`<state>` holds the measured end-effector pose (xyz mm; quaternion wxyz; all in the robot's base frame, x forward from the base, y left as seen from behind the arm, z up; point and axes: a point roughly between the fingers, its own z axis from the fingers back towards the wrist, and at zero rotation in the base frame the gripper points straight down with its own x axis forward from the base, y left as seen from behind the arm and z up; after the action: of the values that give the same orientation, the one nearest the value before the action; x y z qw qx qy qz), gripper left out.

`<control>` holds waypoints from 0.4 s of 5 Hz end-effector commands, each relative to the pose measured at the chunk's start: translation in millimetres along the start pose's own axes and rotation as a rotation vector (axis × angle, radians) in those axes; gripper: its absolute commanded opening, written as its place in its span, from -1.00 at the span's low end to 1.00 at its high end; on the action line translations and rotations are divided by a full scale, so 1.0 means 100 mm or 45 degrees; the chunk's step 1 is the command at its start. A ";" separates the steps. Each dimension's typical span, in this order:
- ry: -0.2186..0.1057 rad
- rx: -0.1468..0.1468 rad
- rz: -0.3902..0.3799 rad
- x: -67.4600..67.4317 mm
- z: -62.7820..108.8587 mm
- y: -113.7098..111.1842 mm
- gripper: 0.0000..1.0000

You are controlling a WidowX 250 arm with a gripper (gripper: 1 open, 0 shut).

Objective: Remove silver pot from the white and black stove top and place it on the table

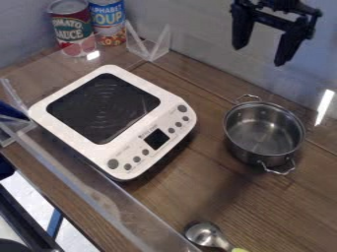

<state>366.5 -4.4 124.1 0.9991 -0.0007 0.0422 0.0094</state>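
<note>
In the upper left, we can read "TOMATO SAUCE" in part, with "TOMATO" unclear, on a red can (71, 24). The blue can (108, 22) beside it has big blue letters we cannot fully read.

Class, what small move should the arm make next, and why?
Probably just hold the open gripper clear: the silver pot already sits upright on the table, beside the stove top, with nothing gripping it.

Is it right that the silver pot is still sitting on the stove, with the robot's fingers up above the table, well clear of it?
No, the pot is not on the stove; the camera view shows it on the wooden table, beside the stove. The rest holds: the fingers are up above the table, well clear of the pot.
</note>
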 end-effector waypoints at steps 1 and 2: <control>-0.029 -0.004 -0.049 0.01 0.02 -0.09 1.00; -0.027 -0.014 -0.074 -0.02 -0.08 -0.08 1.00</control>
<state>362.1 -11.4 99.5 0.9982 -0.0056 0.0568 -0.0186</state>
